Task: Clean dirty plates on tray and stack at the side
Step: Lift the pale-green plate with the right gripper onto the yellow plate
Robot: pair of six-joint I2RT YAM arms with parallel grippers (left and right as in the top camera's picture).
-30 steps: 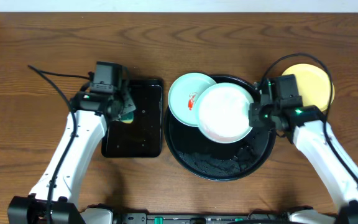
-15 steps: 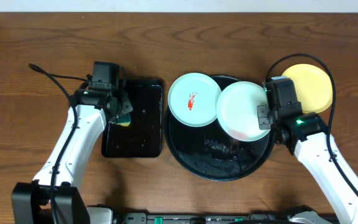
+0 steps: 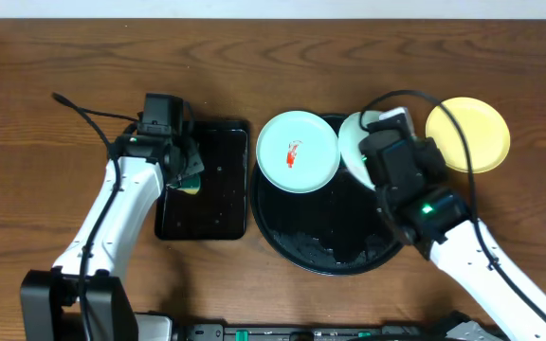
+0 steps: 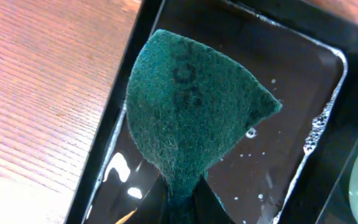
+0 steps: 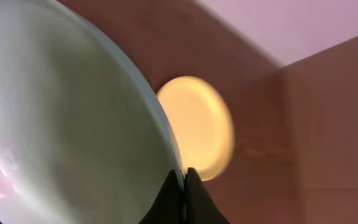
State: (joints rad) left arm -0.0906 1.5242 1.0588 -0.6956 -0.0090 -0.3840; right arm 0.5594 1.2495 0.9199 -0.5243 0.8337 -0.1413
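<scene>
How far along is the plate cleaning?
Done: yellow plate lies on the table beside the tray, no smear showing. In hand: right gripper pinches the tilted mint plate by its rim; left gripper holds the green sponge. Left: the red-smeared mint plate on the tray.

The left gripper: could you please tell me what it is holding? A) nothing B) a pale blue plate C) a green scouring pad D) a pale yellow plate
C: the left gripper is pinched shut on a green scouring pad above the wet rectangular black tray.
</scene>
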